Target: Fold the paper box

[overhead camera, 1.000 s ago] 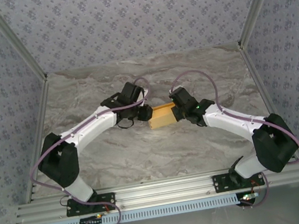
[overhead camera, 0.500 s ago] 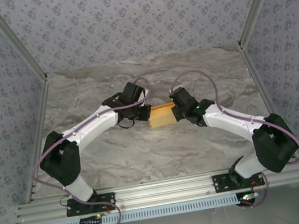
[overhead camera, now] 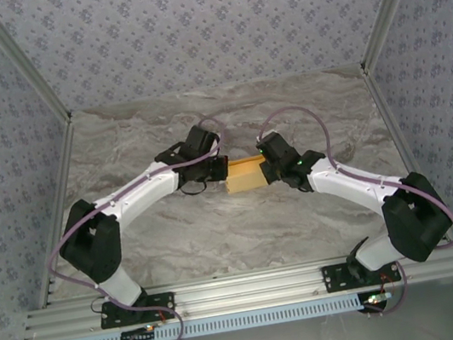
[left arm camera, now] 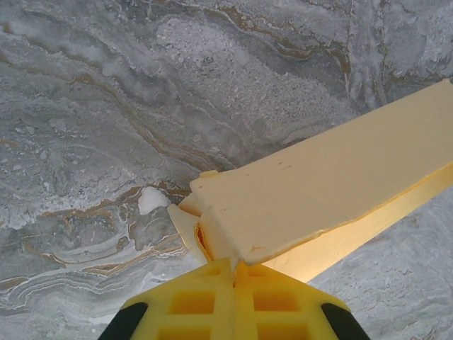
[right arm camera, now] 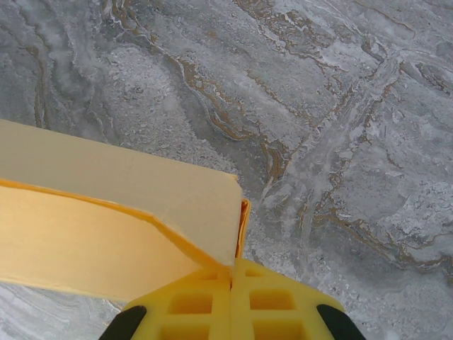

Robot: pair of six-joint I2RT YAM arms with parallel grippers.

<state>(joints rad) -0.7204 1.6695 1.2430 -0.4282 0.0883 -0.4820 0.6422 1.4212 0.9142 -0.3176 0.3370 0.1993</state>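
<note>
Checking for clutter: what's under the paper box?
Marbled table shows around the paper box, pinched at its ends by the left gripper and right gripper. The patch directly beneath it is hidden.

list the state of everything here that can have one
paper box: folded into a long box shape, a flap sticking out at one end, held at both ends
left claw: shut on the paper box's flap end
right claw: shut on the paper box's other end

Paper box (overhead camera: 245,177) blocks centre — table (overhead camera: 220,240) free near, far.
</note>
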